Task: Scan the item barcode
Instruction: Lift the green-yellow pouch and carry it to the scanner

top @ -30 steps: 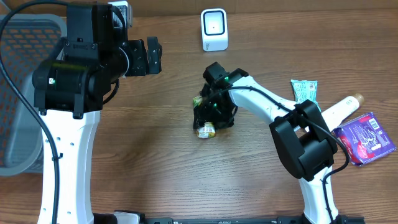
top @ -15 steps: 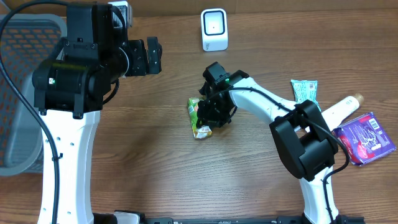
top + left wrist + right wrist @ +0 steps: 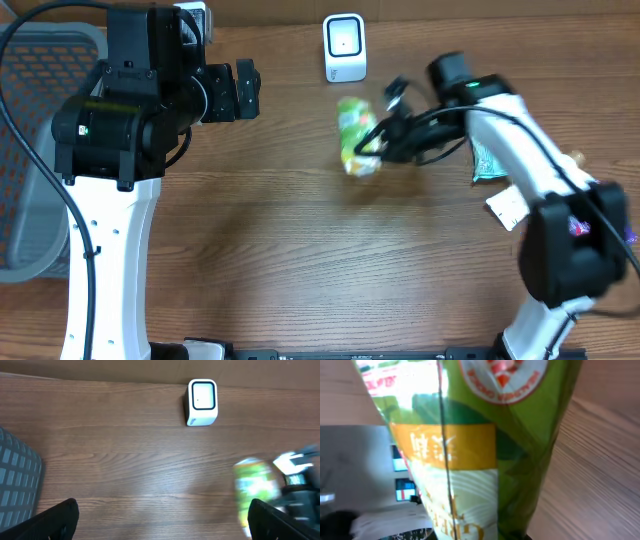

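1. My right gripper is pinched nearly closed on the green packet, and I see it holding the packet by one edge.
2. The packet sits near the white scanner, toward my side of it and not touching it; it looks blurred in the overhead view.
3. In the right wrist view the packet fills the frame, green with a yellow band, and I can't make out a barcode.
4. My left gripper hangs with its fingers spread wide, holding nothing, beside the grey basket.
5. The wooden table lies under both arms.
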Robot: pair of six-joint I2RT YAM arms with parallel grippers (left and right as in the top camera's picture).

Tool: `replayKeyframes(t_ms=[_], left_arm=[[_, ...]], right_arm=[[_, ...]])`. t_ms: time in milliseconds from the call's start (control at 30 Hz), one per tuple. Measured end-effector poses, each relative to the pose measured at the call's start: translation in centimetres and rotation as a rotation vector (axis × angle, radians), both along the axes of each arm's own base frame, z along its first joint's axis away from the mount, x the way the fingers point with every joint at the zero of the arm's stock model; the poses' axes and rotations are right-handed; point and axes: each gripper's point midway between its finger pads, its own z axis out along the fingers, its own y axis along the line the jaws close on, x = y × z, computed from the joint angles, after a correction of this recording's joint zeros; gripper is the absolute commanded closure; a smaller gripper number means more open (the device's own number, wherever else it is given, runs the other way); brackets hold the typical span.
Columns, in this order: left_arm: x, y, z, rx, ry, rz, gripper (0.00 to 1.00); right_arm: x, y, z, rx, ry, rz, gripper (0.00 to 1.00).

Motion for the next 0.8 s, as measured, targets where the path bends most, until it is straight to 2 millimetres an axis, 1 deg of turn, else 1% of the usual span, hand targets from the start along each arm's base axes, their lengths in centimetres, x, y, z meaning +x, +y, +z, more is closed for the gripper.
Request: replayKeyframes(t_ms=[33,167,267,367,500,567,667,800], left_arm=[[0.0,0.0,0.0,0.0,0.0,0.0,0.0],[0.0,0.0,0.0,0.0,0.0,0.0,0.0],[0.0,0.0,0.0,0.0,0.0,0.0,0.0],[0.0,0.0,0.0,0.0,0.0,0.0,0.0],[0.0,0.0,0.0,0.0,0.0,0.0,0.01],[0.0,0.0,0.0,0.0,0.0,0.0,0.0],[0.0,0.0,0.0,0.0,0.0,0.0,0.0],[0.0,0.0,0.0,0.0,0.0,0.0,0.01]], right_arm=[[0.1,-0.4,2.0,0.045,-0.036,-0.005,0.87],[-0.5,-1.6,7.8,0.188,-0.133,-0.01,0.88],[-1.0,-2.4,10.4,0.25,-0.186,-0.009,0.89],[-1.0,-2.4,11.7,0.281,-0.242,0.001,0.89],[-0.8,-2.4,12.5,0.27,-0.271,-0.012,0.92],[-0.5,-2.5,12.3,0.221,-0.272,-0.042,0.95],[0.5,-3.0,10.8,0.061,-0.275,-0.136,0.95],[2.7,-4.2,7.6,-0.236,-0.314,-0.299,0.96]])
